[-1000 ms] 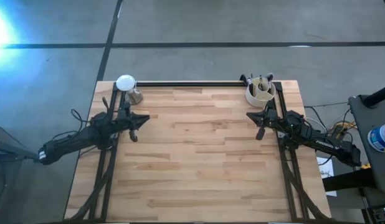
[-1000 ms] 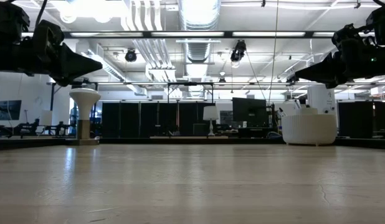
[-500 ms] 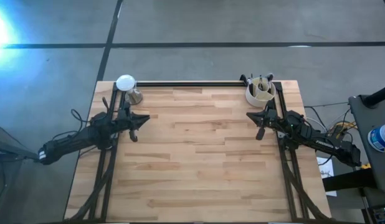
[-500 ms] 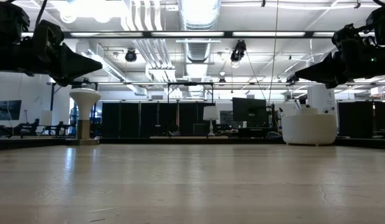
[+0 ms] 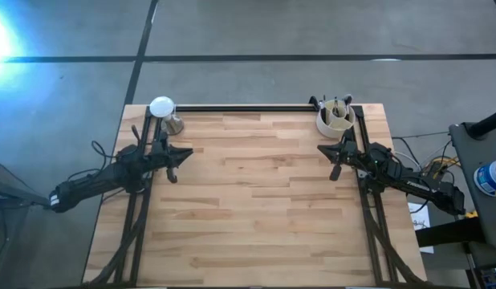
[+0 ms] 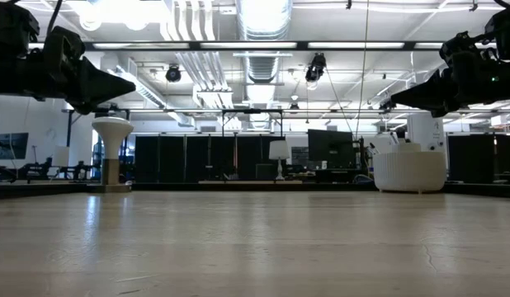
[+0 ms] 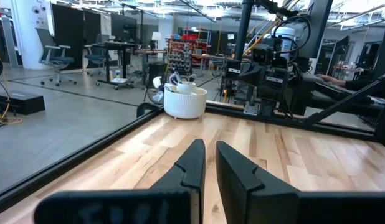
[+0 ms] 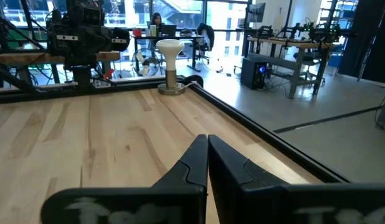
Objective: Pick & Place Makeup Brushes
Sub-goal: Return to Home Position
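The makeup brushes (image 5: pixel 337 107) stand upright in a white ribbed cup (image 5: pixel 334 122) at the table's far right corner; in the left wrist view their tips (image 7: pixel 180 79) stick out above the cup's rim (image 7: pixel 185 94). My left gripper (image 5: pixel 189 152) hovers level above the table's left side, far from the cup. Its fingers are open by a narrow gap (image 7: pixel 210 150) with nothing between them. My right gripper (image 5: pixel 322 149) hovers level just in front of the cup, shut (image 8: pixel 207 142) and empty.
A white mushroom-shaped stand (image 5: pixel 162 107) on a metal foot (image 8: pixel 171 89) stands at the far left corner. A black rail (image 5: pixel 240 107) runs along the far edge, and black frame bars run down both sides. Bare wooden boards (image 5: pixel 256 201) lie between the arms.
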